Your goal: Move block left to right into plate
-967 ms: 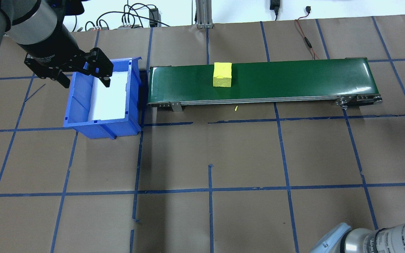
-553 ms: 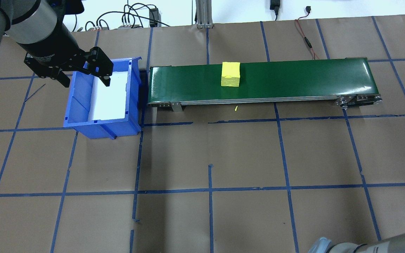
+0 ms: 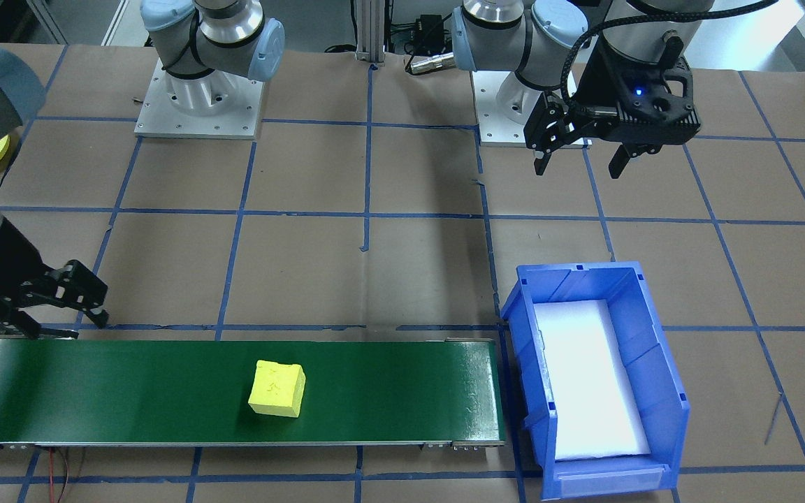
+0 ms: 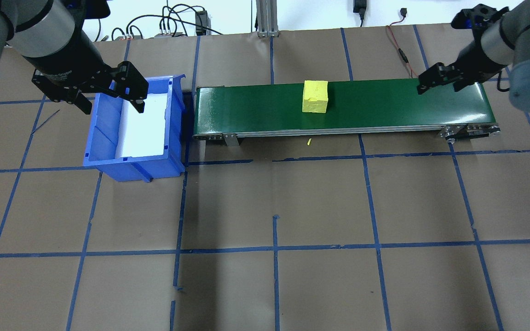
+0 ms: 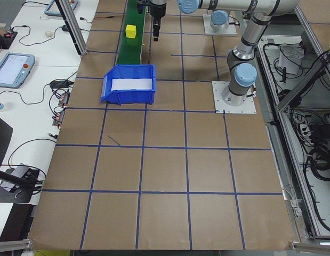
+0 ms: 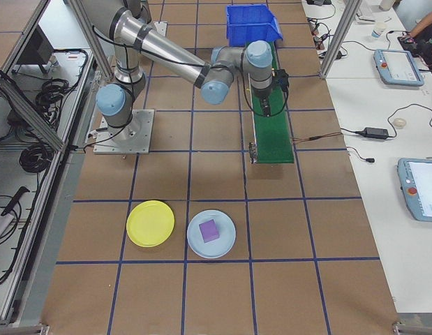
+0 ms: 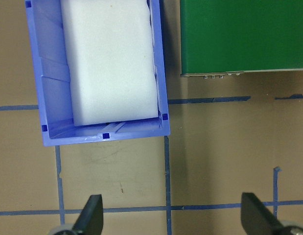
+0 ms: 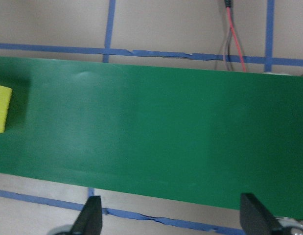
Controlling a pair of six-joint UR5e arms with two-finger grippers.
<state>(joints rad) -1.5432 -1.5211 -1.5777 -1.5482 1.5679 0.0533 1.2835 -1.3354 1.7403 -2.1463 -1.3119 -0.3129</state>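
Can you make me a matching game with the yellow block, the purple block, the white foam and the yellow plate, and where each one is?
Things:
1. yellow block
2. purple block
3. white foam
4. yellow plate

Places:
A. inside the blue bin
B. on the green belt
C. bare on the table, nothing on it
D. on the pale blue plate

Pairs: 1-B, 2-D, 3-A, 4-C
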